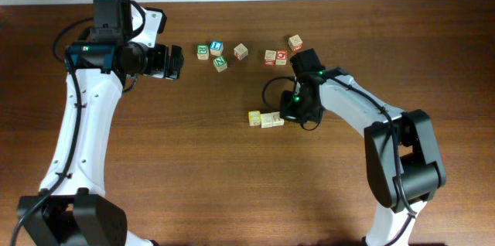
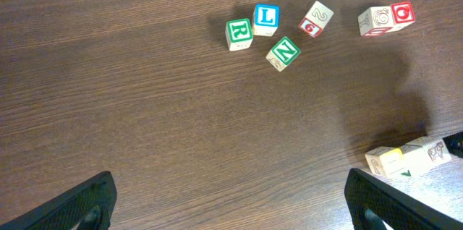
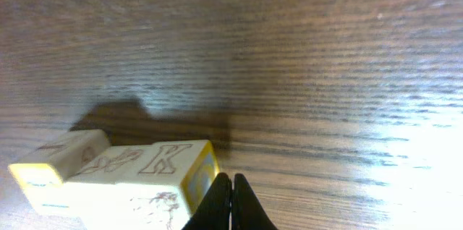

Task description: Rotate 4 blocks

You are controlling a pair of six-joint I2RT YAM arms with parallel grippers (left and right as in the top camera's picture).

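A short row of pale wooden blocks lies mid-table, with a yellow-faced block (image 1: 254,118) at its left end and a cream block (image 1: 271,120) beside it. In the right wrist view the nearest block shows a faint K (image 3: 168,163) on top and a yellow side face. My right gripper (image 3: 231,186) is shut and empty, its tips against that yellow side, at the row's right end (image 1: 287,114). My left gripper (image 1: 175,62) hovers open at the back left, far from the row. Its fingers (image 2: 85,202) frame bare wood, and the row (image 2: 405,159) shows at the right edge.
Other cubes lie along the back: green R (image 1: 203,51), blue L (image 1: 216,46), green N (image 1: 220,63), a red-numbered cube (image 1: 240,51), a red-lettered pair (image 1: 275,57) and one more (image 1: 295,42). The right arm's cable loops beside the row.
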